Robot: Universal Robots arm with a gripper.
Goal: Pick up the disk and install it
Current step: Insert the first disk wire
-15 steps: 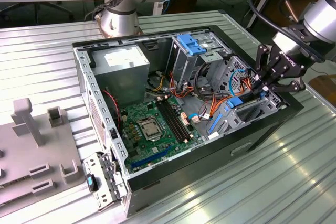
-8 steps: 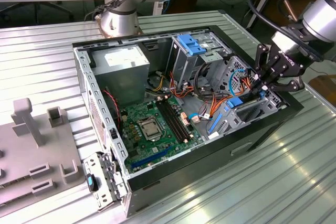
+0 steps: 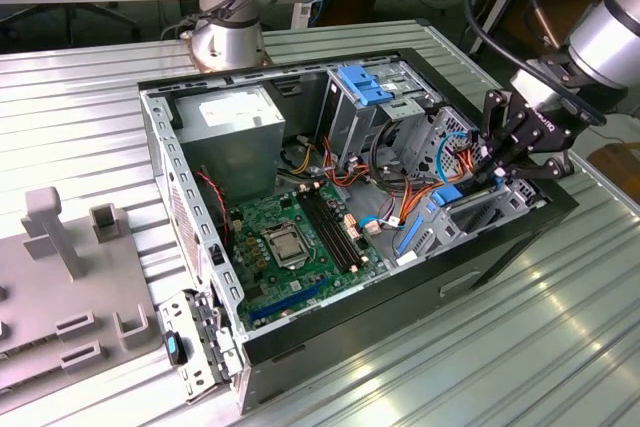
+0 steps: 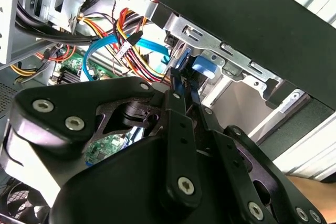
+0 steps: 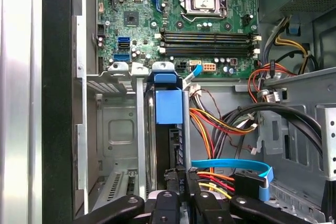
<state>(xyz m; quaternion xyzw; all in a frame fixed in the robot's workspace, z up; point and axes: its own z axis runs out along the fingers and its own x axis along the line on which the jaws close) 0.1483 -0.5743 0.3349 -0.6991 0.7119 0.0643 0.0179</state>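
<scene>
The disk (image 3: 478, 211) stands on edge in a metal bay at the open computer case's corner, on the exterior view's right. It is dark, with blue rails and a blue end tab (image 5: 169, 106). My black gripper (image 3: 490, 171) comes down from the exterior view's right onto the disk's outer end. In the first wrist view the gripper (image 5: 179, 176) has its fingers close together on the disk's thin edge. The second wrist view shows the gripper (image 4: 184, 80) pinching a blue rail (image 4: 181, 62) next to the blue tab (image 4: 206, 69). Most of the disk's body is hidden inside the bay.
The green motherboard (image 3: 290, 242) lies in the case floor. A grey power-supply box (image 3: 235, 132) sits at the back. A silver drive cage with a blue latch (image 3: 362, 84) stands nearby. Bundled cables (image 5: 231, 124) run beside the bay. A grey fixture (image 3: 60, 287) lies on the ribbed table.
</scene>
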